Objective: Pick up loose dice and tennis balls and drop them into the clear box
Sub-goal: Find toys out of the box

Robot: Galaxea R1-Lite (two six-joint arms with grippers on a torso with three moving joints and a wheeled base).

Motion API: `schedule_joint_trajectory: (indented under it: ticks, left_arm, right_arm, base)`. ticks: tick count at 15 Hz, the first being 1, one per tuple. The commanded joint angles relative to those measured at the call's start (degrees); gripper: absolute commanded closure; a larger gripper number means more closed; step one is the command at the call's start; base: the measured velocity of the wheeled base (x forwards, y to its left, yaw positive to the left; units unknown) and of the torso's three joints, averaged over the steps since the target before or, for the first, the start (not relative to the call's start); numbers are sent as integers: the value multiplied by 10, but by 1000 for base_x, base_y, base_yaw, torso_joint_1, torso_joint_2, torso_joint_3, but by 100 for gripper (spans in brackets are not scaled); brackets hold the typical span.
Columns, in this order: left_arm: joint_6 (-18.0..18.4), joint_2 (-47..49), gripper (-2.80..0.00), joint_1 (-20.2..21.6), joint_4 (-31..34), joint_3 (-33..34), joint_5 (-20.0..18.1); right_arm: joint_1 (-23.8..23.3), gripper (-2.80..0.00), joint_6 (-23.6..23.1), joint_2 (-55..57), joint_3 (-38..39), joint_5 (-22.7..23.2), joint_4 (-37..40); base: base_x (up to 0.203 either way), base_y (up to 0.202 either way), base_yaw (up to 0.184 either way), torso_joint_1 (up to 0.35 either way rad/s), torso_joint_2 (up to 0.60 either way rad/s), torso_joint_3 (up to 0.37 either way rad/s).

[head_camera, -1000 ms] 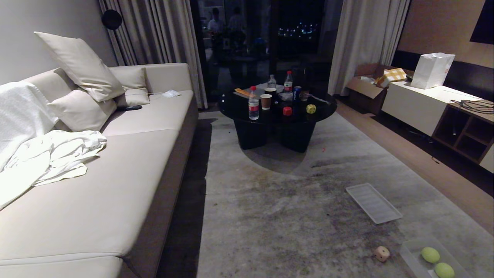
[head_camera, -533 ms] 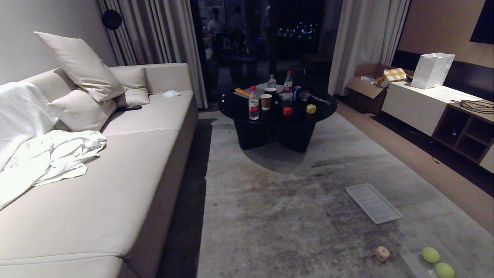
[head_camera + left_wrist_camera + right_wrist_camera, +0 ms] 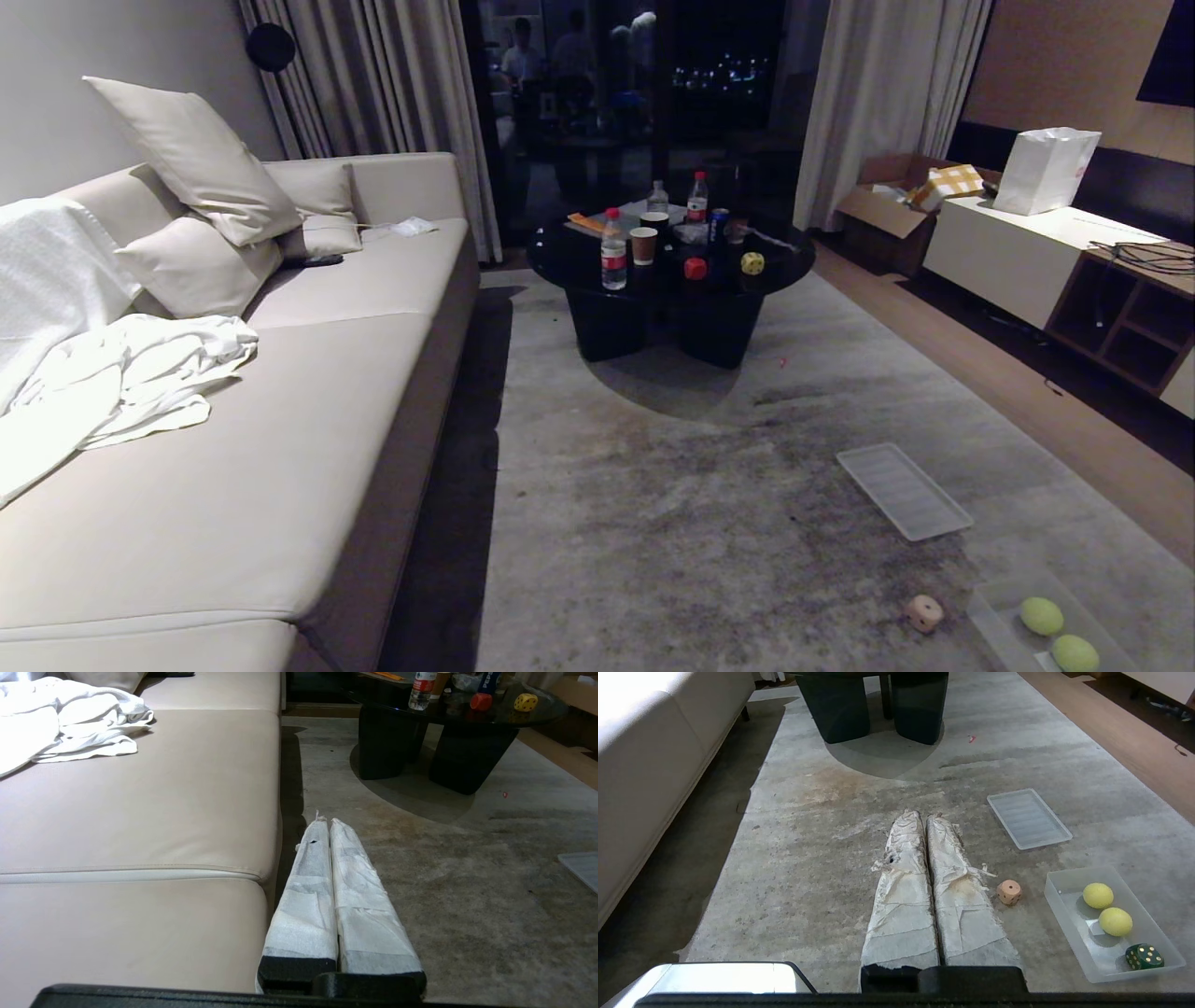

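Note:
The clear box (image 3: 1069, 919) (image 3: 990, 621) sits on the carpet at the near right. Inside it lie two tennis balls (image 3: 1098, 895) (image 3: 1115, 921) (image 3: 1041, 616) and a dark green die (image 3: 1144, 956). A pinkish-beige die (image 3: 1009, 892) (image 3: 924, 613) rests on the carpet just left of the box. On the black coffee table (image 3: 574, 257) stand a red die (image 3: 695, 269) and a yellow die (image 3: 752, 263) (image 3: 525, 703). My right gripper (image 3: 923, 815) is shut and empty above the carpet, left of the beige die. My left gripper (image 3: 326, 821) is shut beside the sofa's edge. Neither arm shows in the head view.
A flat ribbed translucent panel (image 3: 903, 491) (image 3: 1029, 818) lies on the carpet beyond the box. Bottles, cups and a can crowd the table. A long beige sofa (image 3: 308, 401) with white cloth runs along the left. A low cabinet (image 3: 1018, 252) lines the right wall.

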Motion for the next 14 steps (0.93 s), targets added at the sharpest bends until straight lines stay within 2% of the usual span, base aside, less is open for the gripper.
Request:
schedule_joint_trajectory:
  ticks: [1,5,11,14]
  left_arm:
    - [10,1,0,0,0,1,-6]
    - [49,1,0,0,-2,1,-23]
    - [50,1,0,0,-3,1,-19]
    - [45,1,0,0,-2,1,-16]
  right_arm:
    - [0,0,0,1,0,0,0]
    - [0,0,-2,1,0,0,0]
    - [0,0,-1,1,0,0,0]
    - [-1,0,-1,1,0,0,0]
  base:
    - [0,0,0,0,0,0]
    - [0,0,0,0,0,0]
    - [10,0,0,0,0,0]
    - [171,0,-1,2,1,4]
